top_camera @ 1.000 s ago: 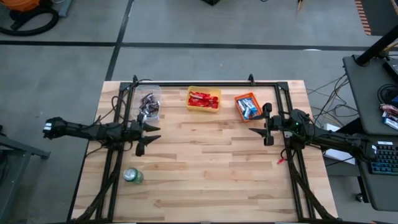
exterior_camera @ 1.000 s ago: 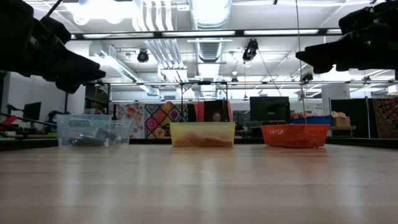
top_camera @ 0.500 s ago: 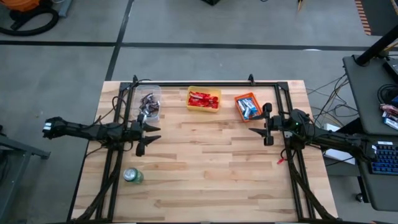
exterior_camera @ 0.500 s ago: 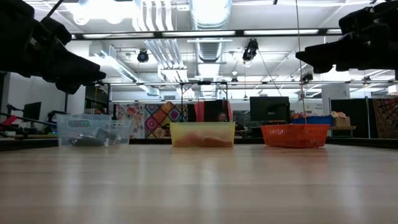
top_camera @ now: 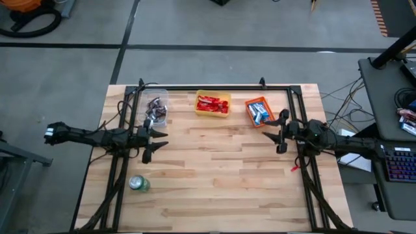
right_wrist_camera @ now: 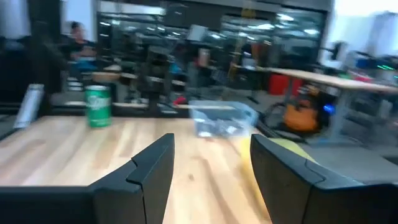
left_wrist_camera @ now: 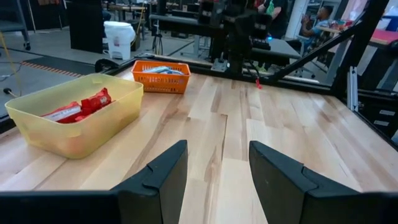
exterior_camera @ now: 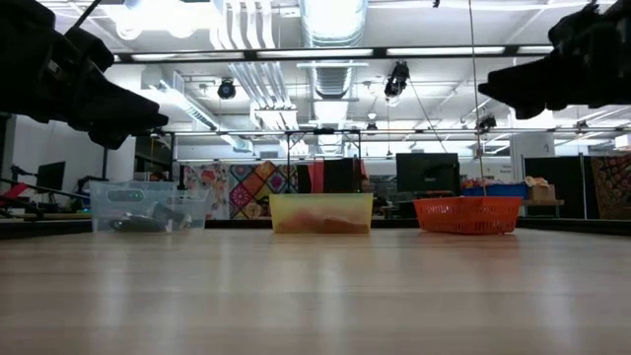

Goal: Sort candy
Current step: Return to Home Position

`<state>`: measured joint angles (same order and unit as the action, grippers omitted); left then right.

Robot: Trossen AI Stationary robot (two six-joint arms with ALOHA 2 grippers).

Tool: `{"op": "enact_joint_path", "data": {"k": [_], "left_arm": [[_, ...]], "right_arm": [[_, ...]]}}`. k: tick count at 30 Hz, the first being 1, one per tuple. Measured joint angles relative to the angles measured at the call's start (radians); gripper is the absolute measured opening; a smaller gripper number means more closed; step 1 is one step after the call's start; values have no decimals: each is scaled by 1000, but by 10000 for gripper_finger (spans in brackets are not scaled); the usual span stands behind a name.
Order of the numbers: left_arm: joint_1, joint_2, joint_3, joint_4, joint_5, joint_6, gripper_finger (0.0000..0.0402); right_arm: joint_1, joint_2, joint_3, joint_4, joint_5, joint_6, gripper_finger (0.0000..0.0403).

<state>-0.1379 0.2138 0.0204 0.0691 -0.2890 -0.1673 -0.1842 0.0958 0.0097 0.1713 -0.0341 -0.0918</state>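
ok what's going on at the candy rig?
Nothing is being held. The left gripper and right gripper hang open and empty over opposite sides of the table. Dark candy sits in the clear bin, red candy in the yellow bin, blue-and-white candy in the orange bin; I see none loose. Looks sorted.

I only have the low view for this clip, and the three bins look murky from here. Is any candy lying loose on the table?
Observer: None that the high view shows. The table carries only the bins and a green can at the front on the left arm's side.
Reviewer: What's in each bin?
Observer: Red candy in the yellow bin, blue-and-white candy in the orange bin, dark brown and silver candy in the clear bin.
Reviewer: Is either arm holding something?
Observer: No. In the wrist views, the left gripper and right gripper are both open, with nothing between the fingers.
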Motion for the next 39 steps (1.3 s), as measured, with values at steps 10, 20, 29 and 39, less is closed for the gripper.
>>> {"op": "enact_joint_path", "data": {"k": [10,20,29,39], "left_arm": [[0,10,0,-2,1,0,156],[0,15,0,-3,0,0,155],[0,17,0,-3,0,0,155],[0,20,0,-3,0,0,155]], "right_arm": [[64,-74,0,-53,-133,-54,199],[92,-96,0,-121,-175,-128,199],[124,-96,0,-93,-348,-227,199],[123,-63,0,-104,-348,-110,199]]}}
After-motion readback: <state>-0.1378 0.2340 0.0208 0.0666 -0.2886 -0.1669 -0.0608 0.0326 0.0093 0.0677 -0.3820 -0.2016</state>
